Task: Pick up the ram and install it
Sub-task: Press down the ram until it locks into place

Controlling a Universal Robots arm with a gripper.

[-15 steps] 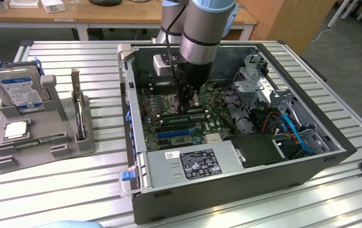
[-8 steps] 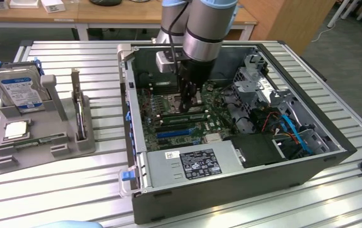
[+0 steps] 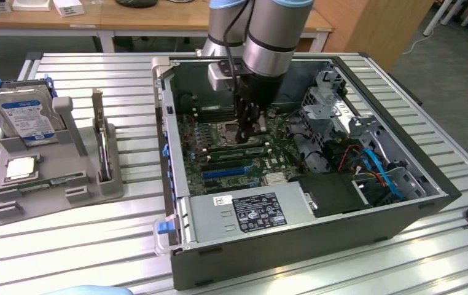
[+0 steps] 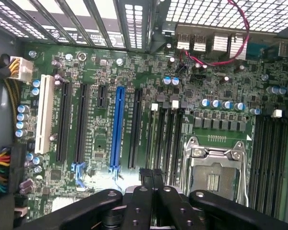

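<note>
My gripper (image 3: 251,131) reaches down into the open computer case (image 3: 300,246), right over the motherboard (image 4: 101,72). Its two dark fingers (image 4: 145,191) are pressed together, shut, and I see nothing between them. The tips of the gripper (image 4: 152,172) hang over the black memory slots (image 4: 164,139) next to the open CPU socket (image 4: 213,167). A narrow green strip that looks like the ram (image 3: 56,180) lies flat in the grey fixture (image 3: 21,212) on the exterior view's left, well apart from the gripper.
The fixture also holds a hard drive (image 3: 23,114), a square silver chip (image 3: 21,167) and an upright expansion card (image 3: 101,138). Inside the case are a power supply (image 3: 250,212), drive cages (image 3: 332,107) and blue cables (image 3: 386,175). Case walls hem in the gripper.
</note>
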